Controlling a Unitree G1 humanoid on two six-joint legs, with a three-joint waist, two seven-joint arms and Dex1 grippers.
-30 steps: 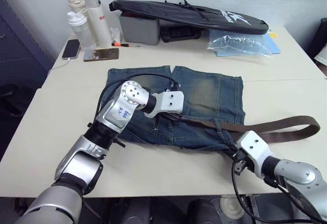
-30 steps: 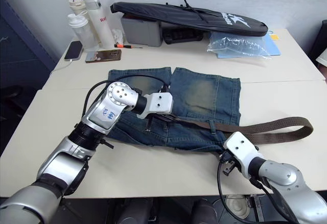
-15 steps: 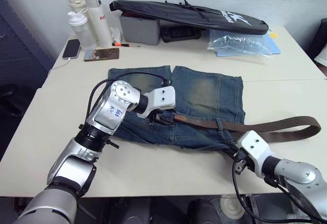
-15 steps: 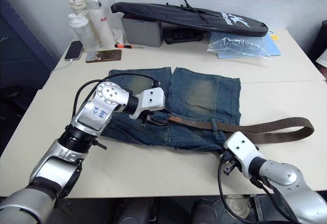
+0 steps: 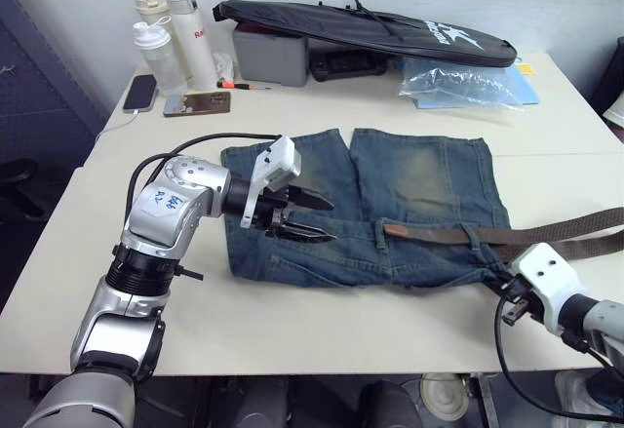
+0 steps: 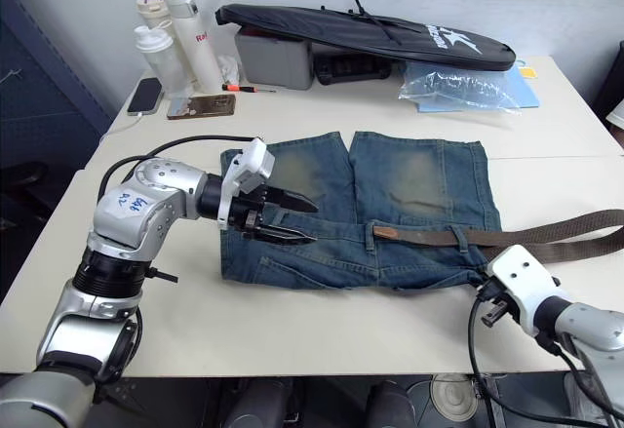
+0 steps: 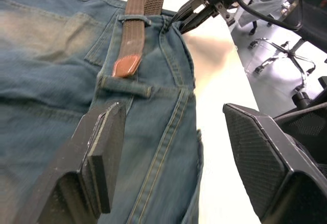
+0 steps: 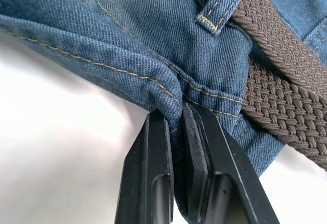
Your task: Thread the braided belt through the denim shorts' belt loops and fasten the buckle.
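Silver-grey jointed arms with white wrist housings, looping black cables, blue handwriting on the left forearm; left gripper (image 5: 310, 217) fingers black, wedge-shaped.

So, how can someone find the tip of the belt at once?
Find the faded blue denim shorts in the middle of the pale table. A dark-brown braided belt lies along their waistband. Its end is a reddish-brown leather tip, smooth where the strap is woven.

Shorts (image 5: 390, 209) lie mid-counter (image 5: 292, 321). Belt (image 5: 507, 240) runs along the waistband toward the counter's right edge. Bottles (image 5: 175, 33) and phones (image 5: 166, 101) at back-left corner; long bag (image 5: 370, 28) and plastic bag (image 5: 463, 82) along back edge.
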